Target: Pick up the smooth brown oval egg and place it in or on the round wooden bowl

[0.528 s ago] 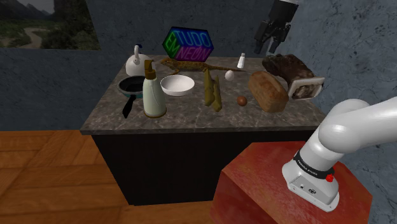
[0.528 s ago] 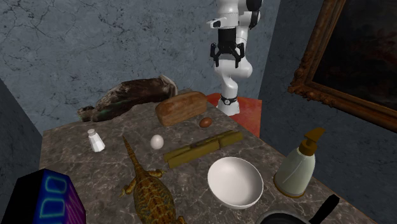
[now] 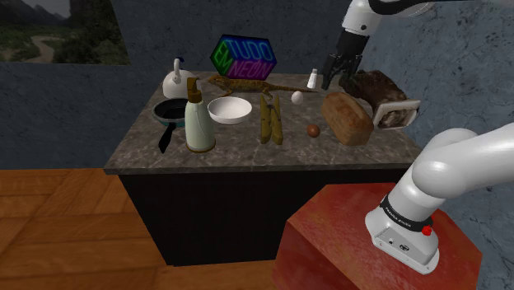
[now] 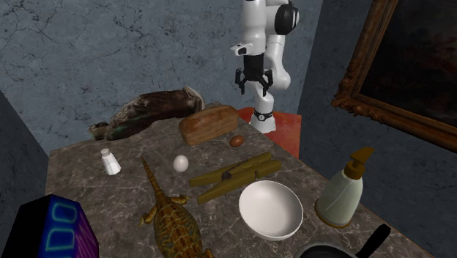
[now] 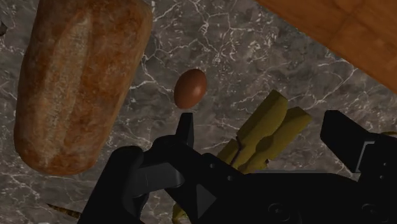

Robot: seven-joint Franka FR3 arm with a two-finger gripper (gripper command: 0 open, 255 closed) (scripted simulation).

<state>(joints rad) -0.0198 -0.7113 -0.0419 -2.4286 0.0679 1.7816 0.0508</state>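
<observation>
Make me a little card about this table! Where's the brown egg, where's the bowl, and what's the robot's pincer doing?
brown egg: lying on the counter, beside the bread loaf, not held
white bowl: on the counter, empty
between them: a yellow-green peg
pincer: open, up in the air, holding nothing
egg in bowl: not yet

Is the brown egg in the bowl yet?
Not yet. The brown egg lies on the counter beside the bread loaf; the white bowl is empty. The gripper hangs open above, holding nothing. Left: grab the egg, carry it over, set it in.
</observation>
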